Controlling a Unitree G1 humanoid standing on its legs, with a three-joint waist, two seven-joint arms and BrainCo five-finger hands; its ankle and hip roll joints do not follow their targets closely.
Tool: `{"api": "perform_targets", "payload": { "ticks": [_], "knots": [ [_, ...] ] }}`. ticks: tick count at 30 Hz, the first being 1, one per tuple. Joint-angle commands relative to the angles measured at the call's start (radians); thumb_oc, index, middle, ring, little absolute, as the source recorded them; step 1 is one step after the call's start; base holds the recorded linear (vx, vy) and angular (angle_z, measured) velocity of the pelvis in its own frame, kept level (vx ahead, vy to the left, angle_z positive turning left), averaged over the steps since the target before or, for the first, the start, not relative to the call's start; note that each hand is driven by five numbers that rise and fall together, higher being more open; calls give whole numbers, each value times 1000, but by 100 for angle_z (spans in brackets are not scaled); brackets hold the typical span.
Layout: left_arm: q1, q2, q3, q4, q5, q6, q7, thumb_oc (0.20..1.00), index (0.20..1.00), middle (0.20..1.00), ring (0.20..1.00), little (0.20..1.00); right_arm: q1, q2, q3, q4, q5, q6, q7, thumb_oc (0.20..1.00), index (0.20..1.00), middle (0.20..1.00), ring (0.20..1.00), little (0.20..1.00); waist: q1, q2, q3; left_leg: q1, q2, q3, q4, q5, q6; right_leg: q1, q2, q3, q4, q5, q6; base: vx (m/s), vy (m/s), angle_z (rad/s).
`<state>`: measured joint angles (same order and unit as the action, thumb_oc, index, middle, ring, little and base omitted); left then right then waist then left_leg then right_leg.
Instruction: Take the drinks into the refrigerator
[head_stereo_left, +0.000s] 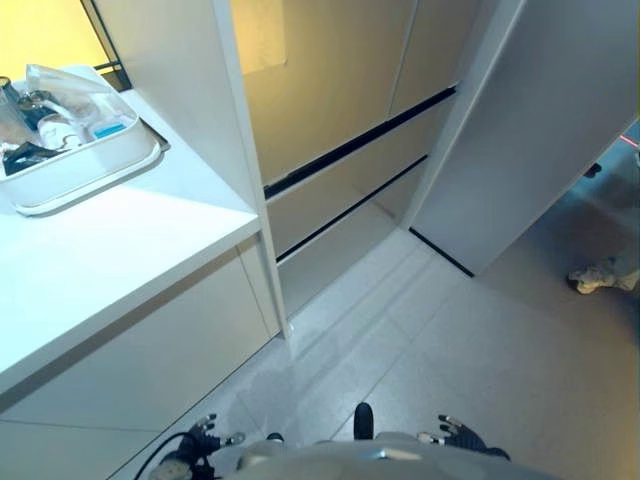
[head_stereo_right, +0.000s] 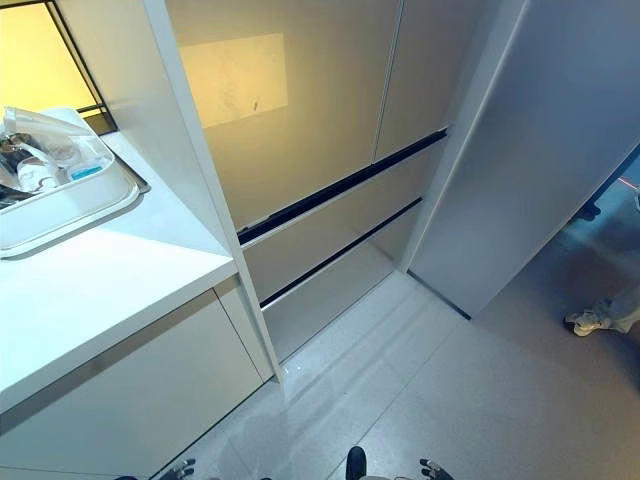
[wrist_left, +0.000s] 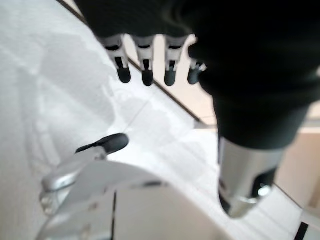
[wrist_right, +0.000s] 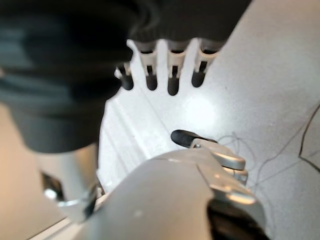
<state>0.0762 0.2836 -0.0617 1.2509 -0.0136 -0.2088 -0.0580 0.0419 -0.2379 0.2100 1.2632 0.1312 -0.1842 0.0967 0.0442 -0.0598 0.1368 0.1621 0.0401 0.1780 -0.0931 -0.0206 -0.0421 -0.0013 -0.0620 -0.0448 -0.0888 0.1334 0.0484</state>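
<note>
Refrigerator (head_stereo_right: 320, 150) upright with doors closed, drinks perhaps in counter tray (head_stereo_left: 95, 170), both hands (head_stereo_left: 200, 440) (head_stereo_left: 460, 435) low, fingers relaxed, empty.

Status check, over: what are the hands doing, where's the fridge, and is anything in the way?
Left hand and right hand open, empty, hanging low. Refrigerator ahead, doors closed. White tray of items on the counter, left. Person's shoe on floor, right.

Left robot hand (wrist_left: 150, 55): fingers (wrist_left: 146, 70) hung straight and relaxed, thumb (wrist_left: 107, 144) set apart, nothing held. Pale tiled floor (wrist_left: 55, 100) lay beyond, crossed by a dark line along a beige panel (wrist_left: 295, 165).
</note>
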Motion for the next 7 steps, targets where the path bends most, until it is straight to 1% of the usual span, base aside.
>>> {"api": "perform_targets", "payload": {
  "ticks": [1,7],
  "knots": [
    [-87,-37,-38,-8,20,-19,13,1000,1000,1000,1000,1000,-83,3,27,-22,64,1,9,1000,1000,1000,1000,1000,15,26,18,-24,-39,-85,6,-47,42,-14,-21,-19,168,-124,65,48,17,13],
    [-101,-41,-49,-10,2,-5,26,1000,1000,1000,1000,1000,-111,5,60,-24,37,10,-4,1000,1000,1000,1000,1000,21,29,10,-21,-42,-98,9,-48,44,-7,-23,-29,178,-131,64,22,5,10]
  ]
}}
